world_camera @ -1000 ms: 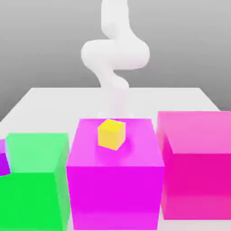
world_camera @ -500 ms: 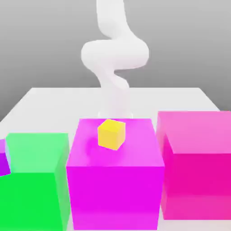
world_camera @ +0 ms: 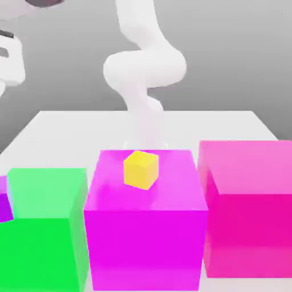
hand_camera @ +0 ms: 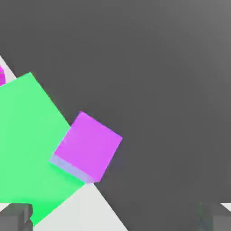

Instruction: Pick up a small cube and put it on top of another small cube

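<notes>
A small yellow cube (world_camera: pixel 140 169) rests on top of the large magenta block (world_camera: pixel 145 228) in the middle of the exterior view. At that view's left edge a small purple cube (world_camera: pixel 4 199) sits on top of the large green block (world_camera: pixel 43 228). The hand view looks down on the same purple cube (hand_camera: pixel 88 146), which touches the green block's (hand_camera: pixel 27 144) edge. My gripper (world_camera: pixel 5 54) hangs high at the exterior view's upper left, well above the purple cube. In the hand view the gripper (hand_camera: pixel 115 219) is open, its two fingertips (hand_camera: pixel 16 217) far apart with nothing between them.
A large pink block (world_camera: pixel 248 205) stands at the exterior view's right, close to the magenta one. All blocks sit on a white table (world_camera: pixel 68 128) whose far half is bare. The white arm (world_camera: pixel 145 74) rises behind the magenta block.
The arm's upper part has swung toward the exterior view's left, and the hand has come into sight at the upper left. The cubes have not moved.
</notes>
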Robot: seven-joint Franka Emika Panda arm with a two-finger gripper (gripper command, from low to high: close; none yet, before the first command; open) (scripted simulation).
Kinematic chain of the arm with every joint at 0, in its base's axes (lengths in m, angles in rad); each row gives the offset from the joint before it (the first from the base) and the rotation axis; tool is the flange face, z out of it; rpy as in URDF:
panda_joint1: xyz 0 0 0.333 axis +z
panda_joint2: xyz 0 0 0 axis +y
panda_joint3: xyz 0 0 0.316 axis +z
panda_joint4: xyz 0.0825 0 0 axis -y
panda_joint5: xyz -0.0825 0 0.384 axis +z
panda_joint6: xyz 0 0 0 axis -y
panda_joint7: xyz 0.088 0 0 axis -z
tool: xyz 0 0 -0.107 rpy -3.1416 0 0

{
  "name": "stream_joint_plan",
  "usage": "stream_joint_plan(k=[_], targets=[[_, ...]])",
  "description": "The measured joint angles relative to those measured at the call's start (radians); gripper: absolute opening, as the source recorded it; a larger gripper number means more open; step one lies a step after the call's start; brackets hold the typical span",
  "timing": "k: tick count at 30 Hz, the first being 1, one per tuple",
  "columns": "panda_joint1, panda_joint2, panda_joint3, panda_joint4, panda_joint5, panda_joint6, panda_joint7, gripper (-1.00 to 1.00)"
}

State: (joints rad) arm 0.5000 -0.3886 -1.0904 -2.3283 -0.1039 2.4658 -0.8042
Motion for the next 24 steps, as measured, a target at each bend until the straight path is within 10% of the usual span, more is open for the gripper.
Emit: stream_joint_plan(k=[6, 12, 23, 24], targets=[[0.338, 0.101, -0.399, -0.011, -0.009, 0.055, -0.268, 0.00], [0.709, 0.004, -0.829, -0.009, -0.299, 0.075, -0.336, 0.00], [1.041, -0.258, -1.276, 0.057, -0.797, 0.112, -0.320, 0.00], [1.058, -0.275, -1.299, 0.064, -0.819, 0.122, -0.305, -1.00]])
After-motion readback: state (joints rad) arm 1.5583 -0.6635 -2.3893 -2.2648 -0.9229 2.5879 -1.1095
